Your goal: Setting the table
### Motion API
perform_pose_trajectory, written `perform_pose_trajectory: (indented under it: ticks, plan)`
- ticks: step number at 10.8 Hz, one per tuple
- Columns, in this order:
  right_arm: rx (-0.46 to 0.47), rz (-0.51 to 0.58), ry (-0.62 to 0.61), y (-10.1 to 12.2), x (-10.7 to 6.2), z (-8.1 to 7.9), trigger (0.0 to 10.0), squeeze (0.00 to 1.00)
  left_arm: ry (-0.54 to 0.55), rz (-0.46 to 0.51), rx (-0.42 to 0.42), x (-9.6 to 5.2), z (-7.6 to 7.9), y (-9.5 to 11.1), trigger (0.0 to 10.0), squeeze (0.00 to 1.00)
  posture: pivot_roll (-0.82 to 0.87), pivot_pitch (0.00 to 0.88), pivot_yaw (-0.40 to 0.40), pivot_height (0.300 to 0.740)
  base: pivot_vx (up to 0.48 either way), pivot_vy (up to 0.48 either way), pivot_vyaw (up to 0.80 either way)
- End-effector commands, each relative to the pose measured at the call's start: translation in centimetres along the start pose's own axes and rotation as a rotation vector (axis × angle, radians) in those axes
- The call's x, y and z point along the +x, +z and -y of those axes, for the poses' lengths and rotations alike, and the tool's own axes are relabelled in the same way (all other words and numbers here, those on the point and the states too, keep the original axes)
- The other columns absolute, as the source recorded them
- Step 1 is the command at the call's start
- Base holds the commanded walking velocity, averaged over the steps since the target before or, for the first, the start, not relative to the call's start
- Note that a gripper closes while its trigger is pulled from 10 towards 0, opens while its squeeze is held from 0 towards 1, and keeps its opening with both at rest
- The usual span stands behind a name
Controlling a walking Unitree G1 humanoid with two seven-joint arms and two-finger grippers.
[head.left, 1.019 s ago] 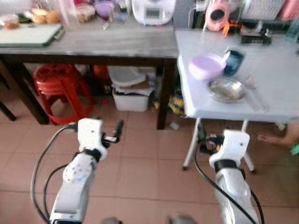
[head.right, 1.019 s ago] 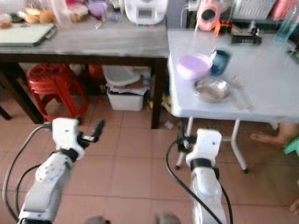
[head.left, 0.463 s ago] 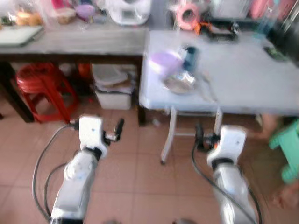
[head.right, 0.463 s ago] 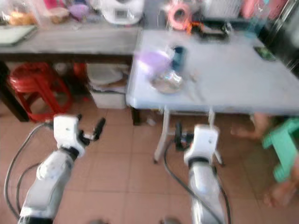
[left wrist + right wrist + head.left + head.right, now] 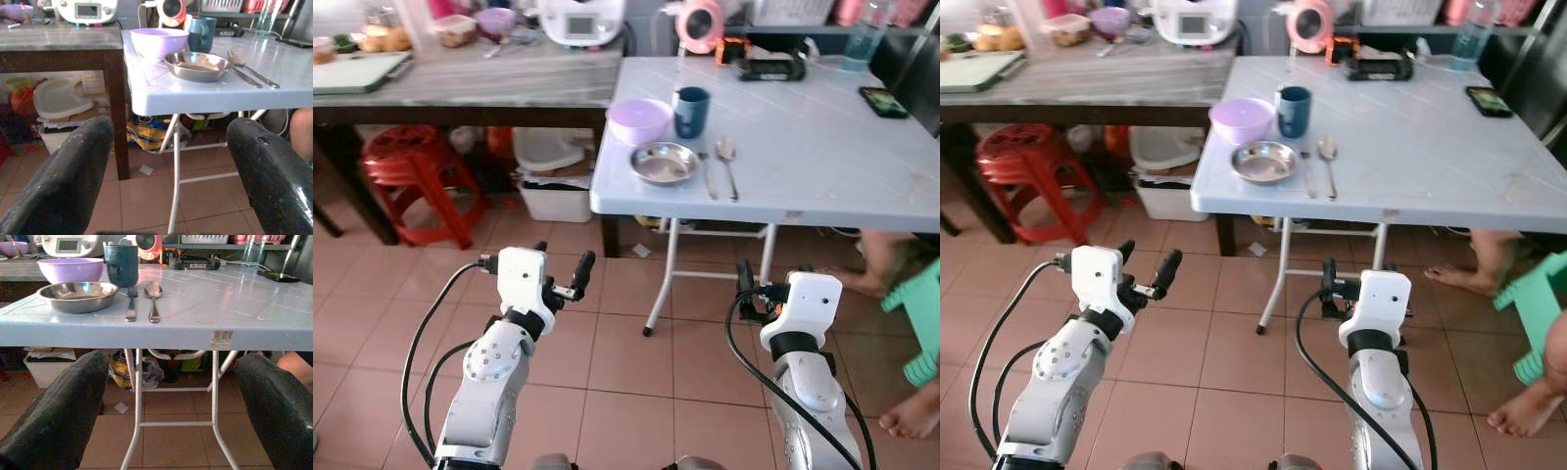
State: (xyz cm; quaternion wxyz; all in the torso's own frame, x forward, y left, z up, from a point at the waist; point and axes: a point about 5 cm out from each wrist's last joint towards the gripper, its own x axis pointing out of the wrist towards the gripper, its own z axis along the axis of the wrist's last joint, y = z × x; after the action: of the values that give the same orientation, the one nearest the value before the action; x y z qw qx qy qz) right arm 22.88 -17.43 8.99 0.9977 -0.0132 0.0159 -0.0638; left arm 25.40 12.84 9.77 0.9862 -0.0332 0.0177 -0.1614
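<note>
Terracotta tile floor (image 5: 636, 352) underfoot. Far left: dark-legged grey counter (image 5: 509, 83) carrying a green cutting board (image 5: 357, 71), food containers and a white appliance (image 5: 580, 18) with a display, its digits too small to read. Beneath the counter: red plastic stool (image 5: 416, 171) and a white storage bin (image 5: 558, 196).

Right of the counter, touching its end: pale blue folding table (image 5: 822, 147) on white legs. Near its left edge, grouped close together: lilac bowl (image 5: 639, 120), dark teal cup (image 5: 691, 111) just right of the bowl, shallow steel plate (image 5: 665, 163) nearer than both, then fork (image 5: 707, 176) and spoon (image 5: 727, 162) lying side by side just right of the plate. Far side of table: pink round object (image 5: 701, 22), black device (image 5: 770, 69), clear bottle (image 5: 865, 39). Far right: dark phone (image 5: 883, 101). Small label on the table's front edge (image 5: 221, 339), text illegible.

Left gripper (image 5: 161, 161) raised over the floor, facing the table, fingers spread wide, holding nothing. Right gripper (image 5: 168, 401) likewise, fingers wide apart, holding nothing.

Far right, near the table: a person's bare feet (image 5: 915, 416) and a green stool (image 5: 925, 313).
</note>
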Motion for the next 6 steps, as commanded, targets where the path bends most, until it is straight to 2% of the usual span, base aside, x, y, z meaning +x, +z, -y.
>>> perform_pose_trajectory:
  ticks: [1, 2, 6]
  plan:
    - [0.000, 0.021, 0.002, 0.63, 0.21, -0.16, 10.0, 0.00, -0.005, 0.001, 0.006, -0.18, -0.14, 0.18, 10.0, 0.00, -0.01, 0.000, 0.028, 0.740, 0.000, 0.000, 0.00]
    - [0.002, 0.025, 0.004, 0.77, 0.30, -0.24, 10.0, 0.00, -0.007, 0.001, 0.004, -0.20, -0.13, 0.19, 10.0, 0.00, -0.01, 0.000, 0.027, 0.740, 0.000, 0.000, 0.00]
    - [0.000, 0.027, 0.020, 0.87, 0.55, -0.36, 10.0, 0.00, -0.014, -0.001, 0.001, -0.25, 0.04, 0.10, 10.0, 0.00, -0.01, 0.000, 0.018, 0.740, 0.287, 0.000, 0.00]
